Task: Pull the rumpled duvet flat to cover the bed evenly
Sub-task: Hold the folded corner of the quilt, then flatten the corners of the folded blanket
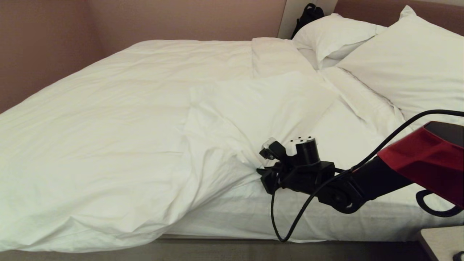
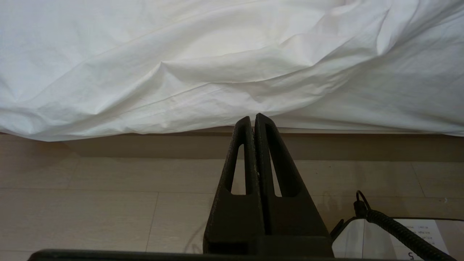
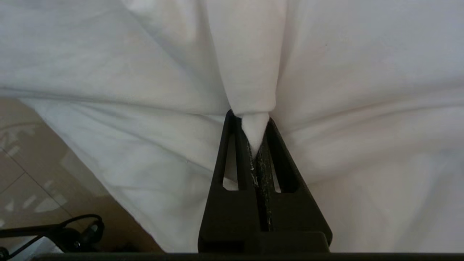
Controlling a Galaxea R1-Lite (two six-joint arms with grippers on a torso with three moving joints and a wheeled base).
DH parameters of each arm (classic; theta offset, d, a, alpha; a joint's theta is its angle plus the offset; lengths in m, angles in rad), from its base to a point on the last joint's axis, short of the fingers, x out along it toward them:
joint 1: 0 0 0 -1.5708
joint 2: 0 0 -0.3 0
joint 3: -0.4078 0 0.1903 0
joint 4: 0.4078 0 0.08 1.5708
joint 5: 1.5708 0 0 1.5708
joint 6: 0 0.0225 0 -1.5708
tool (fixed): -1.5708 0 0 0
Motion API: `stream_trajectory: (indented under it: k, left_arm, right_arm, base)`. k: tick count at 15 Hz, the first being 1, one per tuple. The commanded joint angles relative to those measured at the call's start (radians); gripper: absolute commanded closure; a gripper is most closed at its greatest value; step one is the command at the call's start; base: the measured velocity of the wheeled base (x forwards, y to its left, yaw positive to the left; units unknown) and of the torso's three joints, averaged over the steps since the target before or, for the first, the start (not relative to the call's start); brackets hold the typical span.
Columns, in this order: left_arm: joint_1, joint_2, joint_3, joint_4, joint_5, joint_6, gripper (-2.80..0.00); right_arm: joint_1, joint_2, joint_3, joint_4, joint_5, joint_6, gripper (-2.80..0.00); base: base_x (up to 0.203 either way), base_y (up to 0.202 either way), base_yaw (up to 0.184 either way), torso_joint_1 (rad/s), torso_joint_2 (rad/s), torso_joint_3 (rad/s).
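Note:
The white duvet (image 1: 108, 119) lies rumpled on the bed (image 1: 326, 217), its near corner folded back so the sheet shows towards the pillows. At the bed's near side my right gripper (image 1: 261, 173) is shut on a pinch of the duvet's edge. In the right wrist view a bunched fold of the duvet (image 3: 246, 54) runs into the right gripper (image 3: 250, 117) between its fingertips. My left gripper (image 2: 252, 117) is shut with nothing in it. It hangs low over the floor in front of the overhanging duvet (image 2: 181, 54), and it is not in the head view.
Two plump pillows (image 1: 398, 61) (image 1: 333, 36) lean at the head end, with a black bag (image 1: 308, 16) behind them. A brownish wall (image 1: 43, 43) runs along the bed's far side. A nightstand corner (image 1: 442, 243) is at the near right. The right arm's cable (image 1: 290, 217) hangs down the mattress side.

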Motion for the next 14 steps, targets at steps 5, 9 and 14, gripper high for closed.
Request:
stream_trajectory:
  k: [5,9,14]
  left_arm:
    - [0.001,0.0,0.0,0.001,0.0,0.0,0.0]
    - [0.001,0.0,0.0,0.001,0.0,0.0,0.0]
    - [0.001,0.0,0.0,0.001,0.0,0.0,0.0]
  right_arm:
    - [0.0,-0.014,0.014,-0.007,-0.011,-0.002,0.0]
    - [0.0,-0.015,0.022,-0.007,-0.011,-0.002,-2.8]
    - [0.008,-0.063,0.043,-0.004,-0.019,-0.001,-2.8]
  base:
    - [0.0,0.0,0.0,0.0,0.0,0.0]
    - [0.0,0.0,0.0,0.0,0.0,0.0]
    - [0.0,0.0,0.0,0.0,0.0,0.0]
